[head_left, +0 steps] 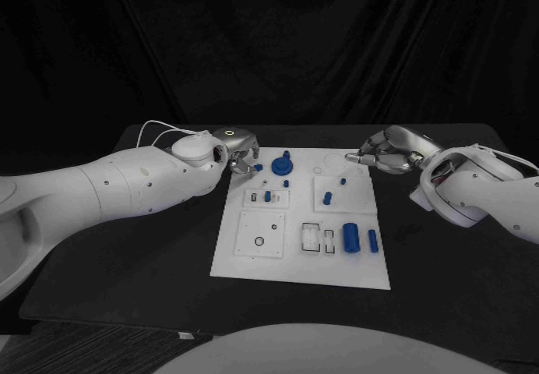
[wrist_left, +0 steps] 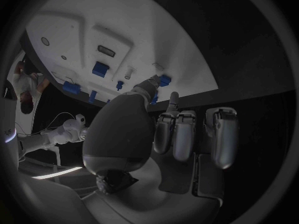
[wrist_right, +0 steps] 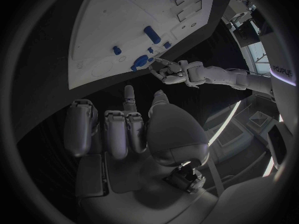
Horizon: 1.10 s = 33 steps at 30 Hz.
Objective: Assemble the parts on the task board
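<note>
The white task board (head_left: 253,261) lies in the middle of the black table. My left hand (head_left: 238,154) hovers at the board's far left corner with a small blue part (head_left: 257,167) by its thumb and a fingertip; the left wrist view shows that part (wrist_left: 164,79) at the thumb tip, over the board's edge (wrist_left: 187,84). A round blue part with a peg (head_left: 283,164) stands just beside it. My right hand (head_left: 388,152) hangs over the far right corner with its fingers (wrist_right: 118,129) curled in and nothing in them.
Two blue cylinders (head_left: 350,236) (head_left: 373,240) lie at the board's near right. Smaller blue parts (head_left: 327,198) (head_left: 287,183) (head_left: 343,181) stand mid-board. Empty recesses (head_left: 261,234) (head_left: 311,236) take up the near left. Bare black table surrounds the board.
</note>
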### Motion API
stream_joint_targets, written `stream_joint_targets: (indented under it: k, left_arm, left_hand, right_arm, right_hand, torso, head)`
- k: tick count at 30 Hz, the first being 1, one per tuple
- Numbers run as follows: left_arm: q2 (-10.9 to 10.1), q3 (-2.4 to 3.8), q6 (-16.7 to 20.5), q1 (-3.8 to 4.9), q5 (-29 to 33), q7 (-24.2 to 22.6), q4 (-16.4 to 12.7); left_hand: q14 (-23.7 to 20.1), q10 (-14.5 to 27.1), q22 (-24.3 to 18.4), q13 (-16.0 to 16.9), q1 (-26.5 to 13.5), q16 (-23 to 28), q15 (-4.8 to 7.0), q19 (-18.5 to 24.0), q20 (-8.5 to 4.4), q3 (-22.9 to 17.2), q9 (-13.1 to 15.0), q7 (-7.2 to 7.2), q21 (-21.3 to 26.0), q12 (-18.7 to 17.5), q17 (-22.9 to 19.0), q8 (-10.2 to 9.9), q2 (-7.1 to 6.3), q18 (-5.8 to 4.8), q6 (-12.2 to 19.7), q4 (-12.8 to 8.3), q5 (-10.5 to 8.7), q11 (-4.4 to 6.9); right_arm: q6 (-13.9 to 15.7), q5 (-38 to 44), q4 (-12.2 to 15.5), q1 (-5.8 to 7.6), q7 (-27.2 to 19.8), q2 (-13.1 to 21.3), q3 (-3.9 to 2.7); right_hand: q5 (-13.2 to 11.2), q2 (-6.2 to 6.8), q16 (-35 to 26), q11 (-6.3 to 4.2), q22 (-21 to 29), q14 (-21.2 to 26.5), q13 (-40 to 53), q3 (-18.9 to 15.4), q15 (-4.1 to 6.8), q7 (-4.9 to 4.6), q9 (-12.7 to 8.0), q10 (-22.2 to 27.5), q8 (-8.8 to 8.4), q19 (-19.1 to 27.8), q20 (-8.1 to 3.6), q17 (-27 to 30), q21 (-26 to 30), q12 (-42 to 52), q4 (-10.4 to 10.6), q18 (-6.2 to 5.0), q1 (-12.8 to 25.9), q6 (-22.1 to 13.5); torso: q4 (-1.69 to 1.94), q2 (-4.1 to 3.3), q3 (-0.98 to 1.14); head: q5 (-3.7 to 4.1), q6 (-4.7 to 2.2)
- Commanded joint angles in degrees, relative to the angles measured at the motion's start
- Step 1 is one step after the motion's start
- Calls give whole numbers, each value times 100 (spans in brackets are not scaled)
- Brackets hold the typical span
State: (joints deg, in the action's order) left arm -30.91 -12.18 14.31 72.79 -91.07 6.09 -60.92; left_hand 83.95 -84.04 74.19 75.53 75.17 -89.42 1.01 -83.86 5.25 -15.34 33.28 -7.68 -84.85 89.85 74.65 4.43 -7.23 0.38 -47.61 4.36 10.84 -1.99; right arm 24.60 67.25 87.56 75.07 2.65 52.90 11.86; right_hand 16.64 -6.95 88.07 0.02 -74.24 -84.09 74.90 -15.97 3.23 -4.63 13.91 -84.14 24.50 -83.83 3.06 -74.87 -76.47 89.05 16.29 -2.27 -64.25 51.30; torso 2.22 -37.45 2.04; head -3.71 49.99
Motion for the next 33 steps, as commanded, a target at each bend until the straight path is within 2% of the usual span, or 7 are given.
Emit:
stream_joint_targets:
  k: [1, 5, 9, 14, 20, 25, 33]
  left_arm:
    - [36, 4, 18, -22, -55, 6, 39]
    - [71, 5, -29, -34, -55, 8, 93]
    - [120, 5, -141, -51, -55, 8, 175]
    - [176, 5, -277, -87, -55, -12, 258]
    - [250, 5, -343, -145, -55, -105, 349]
    - [299, 6, -321, -194, -55, -238, 429]
    - [315, 6, -166, -283, -55, -463, 507]
  left_hand:
    - [605, -596, 1401, 1447, -131, -58, -33, -292, 41, 182, -122, 30, 26, 15, 1535, -13, 41, 99, -197, 140, 37, -59]
    - [605, -596, 1400, 1447, -90, -58, -15, -292, 26, 177, -222, 52, 27, 15, 1535, -17, 60, 100, -329, 147, 113, -38]
    - [605, -596, 1405, 1447, -30, -58, 26, -302, -9, 127, -392, 111, 13, 15, 1535, -1, 90, 96, -641, 147, 360, 12]
    - [605, -596, 1405, 1447, 2, -58, 71, -305, -48, 77, -511, 176, 11, 15, 1535, 17, 113, 96, -917, 140, 465, 70]
    - [605, -596, 1402, 1447, 95, -58, 103, -300, -81, 10, -624, 212, 22, 15, 1535, -16, 122, 99, -1053, 75, 524, 98]
    - [605, -596, 1399, 1447, 249, -58, 115, -296, -98, -97, -729, 243, 31, 15, 1535, -26, 148, 100, -1217, -52, 689, 108]
    - [605, -596, 1403, 1447, 381, -58, 121, -301, -105, -192, -811, 267, 23, 15, 1535, -12, 203, 97, -1400, -181, 753, 117]
  right_arm:
    - [10, 6, 9, -14, 59, -1, -4]
    - [6, 6, 6, -14, 59, -5, -4]
    - [4, 6, 3, -14, 57, -9, -4]
    - [-1, 6, -1, -15, 56, -18, -4]
    - [0, 6, -5, -16, 47, -24, -4]
    - [2, 6, -3, -16, 45, -21, -4]
    - [1, 6, 0, -16, 48, -18, -4]
  right_hand:
    - [107, -51, -84, 34, -1132, -457, 1510, -128, 11, -12, 62, -586, -59, 24, -4, -836, 56, 95, 14, -107, -151, 47]
    - [107, -51, -84, 34, -1132, -457, 1510, -128, 11, -12, 62, -586, -59, 24, -4, -836, 56, 95, 14, -107, -151, 47]
    - [107, -51, -84, 34, -1132, -457, 1510, -128, 11, -12, 62, -586, -59, 24, -4, -836, 56, 95, 14, -107, -151, 47]
    - [113, -54, -90, 35, -1130, -454, 1510, -137, 12, -12, 65, -586, -65, 27, -5, -819, 66, 95, 19, -108, -191, 45]
    - [113, -54, -90, 35, -1130, -454, 1510, -137, 12, -12, 65, -586, -65, 27, -5, -819, 66, 95, 19, -108, -191, 45]
    - [113, -54, -90, 35, -1130, -454, 1510, -137, 12, -12, 65, -586, -65, 27, -5, -819, 66, 95, 19, -108, -191, 45]
    - [112, -62, -91, 35, -1130, -453, 1510, -140, 12, -12, 66, -586, -66, 27, -5, -817, 68, 95, 25, -109, -196, 47]
  torso:
    - [1, -3, 1]
    - [-1, -1, 1]
    - [-1, 0, 0]
    - [4, 3, 3]
    - [1, 1, 1]
    - [-1, 1, 1]
    - [1, 2, 3]
  head:
    - [1, 1]
    - [-9, 1]
    - [-13, 1]
    - [-2, 1]
    - [3, 1]
    - [5, 1]
    - [12, 1]
